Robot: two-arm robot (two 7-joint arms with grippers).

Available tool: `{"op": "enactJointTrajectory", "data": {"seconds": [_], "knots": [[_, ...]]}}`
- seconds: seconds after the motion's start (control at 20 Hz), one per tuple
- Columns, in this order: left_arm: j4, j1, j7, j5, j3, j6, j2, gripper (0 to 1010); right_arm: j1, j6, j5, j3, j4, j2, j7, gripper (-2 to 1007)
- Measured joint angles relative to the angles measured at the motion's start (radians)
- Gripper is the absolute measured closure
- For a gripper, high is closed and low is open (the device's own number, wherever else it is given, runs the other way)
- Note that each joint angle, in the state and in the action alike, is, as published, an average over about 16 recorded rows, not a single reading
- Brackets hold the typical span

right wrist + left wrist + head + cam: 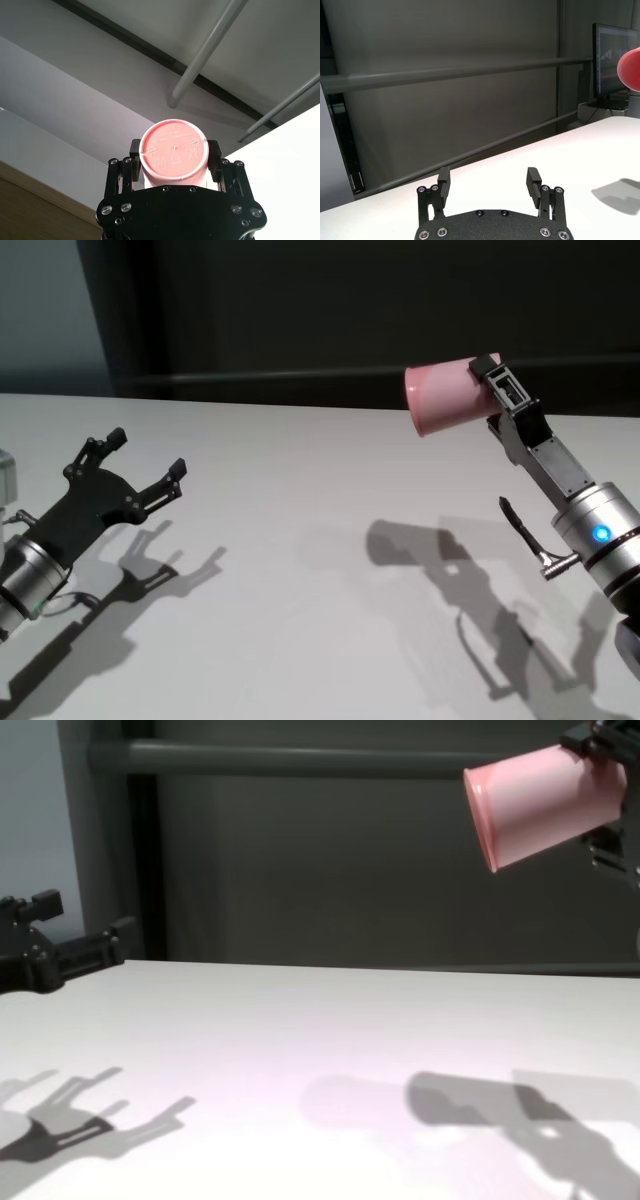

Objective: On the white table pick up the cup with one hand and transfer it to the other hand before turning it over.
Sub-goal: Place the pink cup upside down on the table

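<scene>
The pink cup (448,395) is held high above the white table (300,540), tipped almost on its side with its rim toward the left. My right gripper (490,390) is shut on it near the base. The right wrist view shows the cup's base (172,150) between the two fingers (134,156). The cup also shows in the chest view (540,805) and at the edge of the left wrist view (630,70). My left gripper (148,452) is open and empty, hovering over the table's left side, far from the cup. It also shows in the left wrist view (489,177).
A dark wall with horizontal rails (300,758) runs behind the table's far edge. A monitor (615,60) stands beyond the table's far corner. A grey object (5,475) sits at the far left edge. Shadows of both arms fall on the tabletop.
</scene>
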Motion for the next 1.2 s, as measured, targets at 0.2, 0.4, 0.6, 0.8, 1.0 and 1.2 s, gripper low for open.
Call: {"op": "enactJointTrajectory", "data": {"seconds": [0.2, 0.4, 0.6, 0.8, 1.0, 1.2], "knots": [[0.0, 0.0, 0.0, 0.0, 0.0, 0.0, 0.0, 9, 0.011, -0.017, -0.056, -0.027, -0.013, 0.03, -0.031, 242], [0.0, 0.0, 0.0, 0.0, 0.0, 0.0, 0.0, 9, 0.023, -0.031, -0.115, -0.057, -0.025, 0.062, -0.066, 242], [0.0, 0.0, 0.0, 0.0, 0.0, 0.0, 0.0, 9, 0.036, -0.042, -0.17, -0.086, -0.037, 0.092, -0.099, 242], [0.0, 0.0, 0.0, 0.0, 0.0, 0.0, 0.0, 9, 0.049, -0.047, -0.22, -0.114, -0.047, 0.123, -0.128, 242], [0.0, 0.0, 0.0, 0.0, 0.0, 0.0, 0.0, 9, 0.066, -0.046, -0.264, -0.142, -0.054, 0.152, -0.151, 242], [0.0, 0.0, 0.0, 0.0, 0.0, 0.0, 0.0, 9, 0.09, -0.036, -0.306, -0.175, -0.056, 0.18, -0.174, 242]]}}
